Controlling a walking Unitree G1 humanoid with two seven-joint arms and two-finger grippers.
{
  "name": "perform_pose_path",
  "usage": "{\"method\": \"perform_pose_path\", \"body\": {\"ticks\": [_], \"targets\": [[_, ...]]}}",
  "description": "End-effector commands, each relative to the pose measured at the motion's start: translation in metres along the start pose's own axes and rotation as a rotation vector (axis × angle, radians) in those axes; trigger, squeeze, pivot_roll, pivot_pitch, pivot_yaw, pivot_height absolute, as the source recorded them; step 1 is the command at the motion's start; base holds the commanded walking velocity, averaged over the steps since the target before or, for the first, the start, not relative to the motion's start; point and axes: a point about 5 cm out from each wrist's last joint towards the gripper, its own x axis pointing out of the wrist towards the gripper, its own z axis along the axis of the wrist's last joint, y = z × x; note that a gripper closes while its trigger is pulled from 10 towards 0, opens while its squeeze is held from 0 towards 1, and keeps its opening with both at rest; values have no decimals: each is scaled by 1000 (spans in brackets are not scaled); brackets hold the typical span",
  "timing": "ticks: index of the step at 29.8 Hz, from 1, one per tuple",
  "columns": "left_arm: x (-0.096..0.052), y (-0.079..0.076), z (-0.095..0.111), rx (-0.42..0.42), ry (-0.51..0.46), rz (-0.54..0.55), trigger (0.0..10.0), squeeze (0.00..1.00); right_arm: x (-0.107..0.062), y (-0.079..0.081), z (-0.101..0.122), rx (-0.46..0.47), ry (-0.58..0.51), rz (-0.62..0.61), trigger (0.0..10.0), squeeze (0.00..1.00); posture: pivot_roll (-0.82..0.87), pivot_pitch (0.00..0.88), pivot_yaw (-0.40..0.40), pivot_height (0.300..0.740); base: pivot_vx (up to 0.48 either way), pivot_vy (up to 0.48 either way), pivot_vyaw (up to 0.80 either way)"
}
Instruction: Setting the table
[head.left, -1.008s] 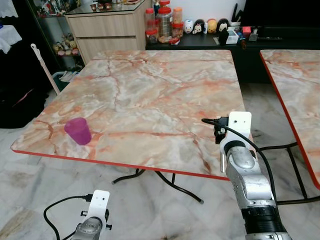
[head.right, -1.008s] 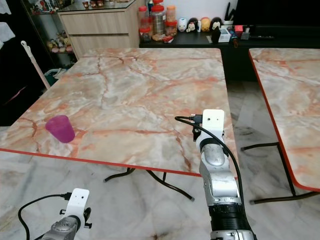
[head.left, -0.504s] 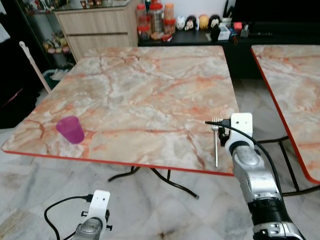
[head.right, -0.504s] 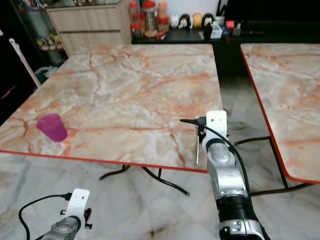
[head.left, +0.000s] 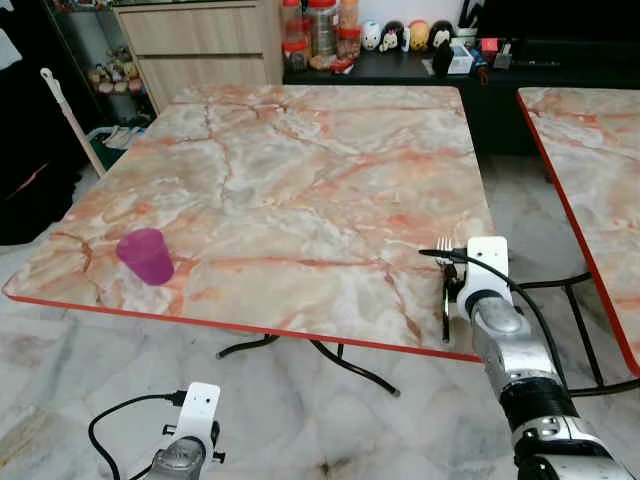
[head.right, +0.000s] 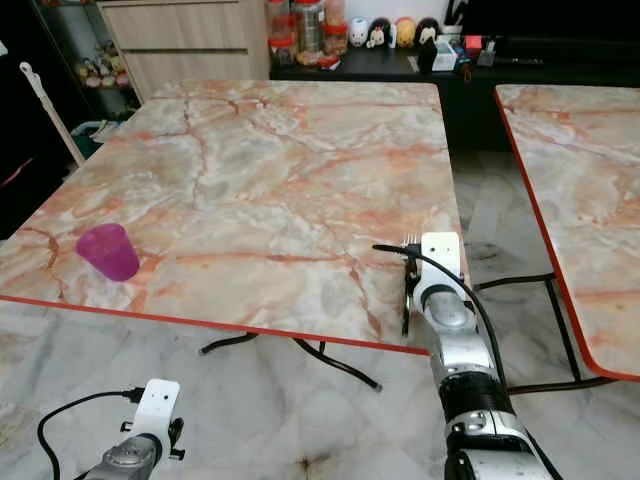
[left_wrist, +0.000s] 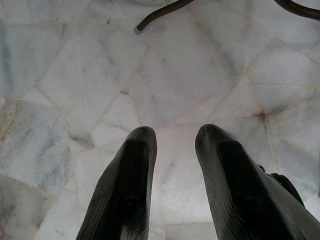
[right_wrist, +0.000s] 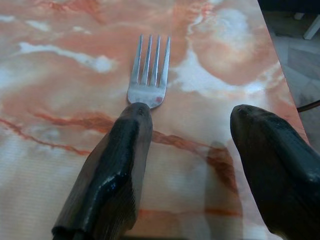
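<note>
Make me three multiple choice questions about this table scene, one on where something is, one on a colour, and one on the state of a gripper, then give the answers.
1. Where does the fork lie on the marble table?
A. By the near right corner
B. In the middle
C. Beside the cup

2. What colour is the cup?
A. Green
B. Purple
C. White

3. How is the right gripper?
A. Shut on the fork
B. Shut on the cup
C. Open above the fork

Answers: 1 A, the fork lies along the right edge near the front corner. 2 B, the cup near the front left is purple. 3 C, the right wrist view shows its fingers spread, with the fork flat on the table beneath.
</note>
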Motion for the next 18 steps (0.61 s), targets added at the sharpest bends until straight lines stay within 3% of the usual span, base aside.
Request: {"method": "perform_pose_path", "body": {"ticks": [1, 5, 18], "targets": [[-1, 3, -3, 4, 6, 10, 10000, 0, 1, 1, 4, 23, -20, 7, 10000, 0, -66, 64, 73, 740, 0, 0, 0], [0, 3, -1, 2, 3, 12, 10000, 0, 2, 2, 12, 31, -71, 22, 10000, 0, -65, 79, 73, 740, 0, 0, 0], [0, 3, 1, 1, -1, 13, 10000, 0, 4, 7, 15, 26, -90, 35, 10000, 0, -61, 93, 72, 740, 0, 0, 0]]}}
